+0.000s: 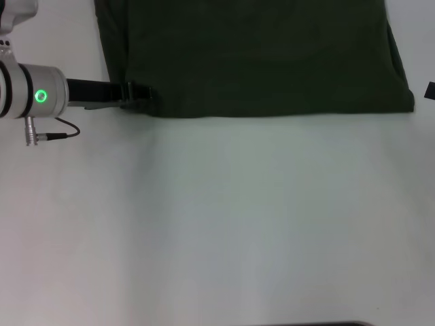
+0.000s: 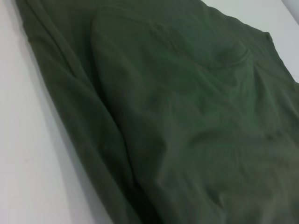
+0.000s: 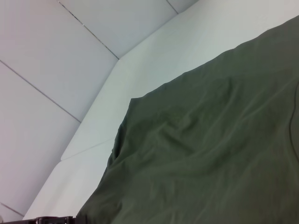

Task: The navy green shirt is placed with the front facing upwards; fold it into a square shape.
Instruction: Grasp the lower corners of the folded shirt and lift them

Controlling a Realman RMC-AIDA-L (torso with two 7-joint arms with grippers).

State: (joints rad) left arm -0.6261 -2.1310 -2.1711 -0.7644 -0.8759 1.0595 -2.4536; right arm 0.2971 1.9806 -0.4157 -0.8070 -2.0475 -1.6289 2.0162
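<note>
Left gripper at the hem corner of the navy green shirt

The navy green shirt [image 1: 258, 58] lies spread toward 12 o'clock on the white table [image 1: 224, 224]. The left gripper [image 1: 138, 97] meets its near corner at 10 o'clock; whether its jaws grip cannot be told.
</note>
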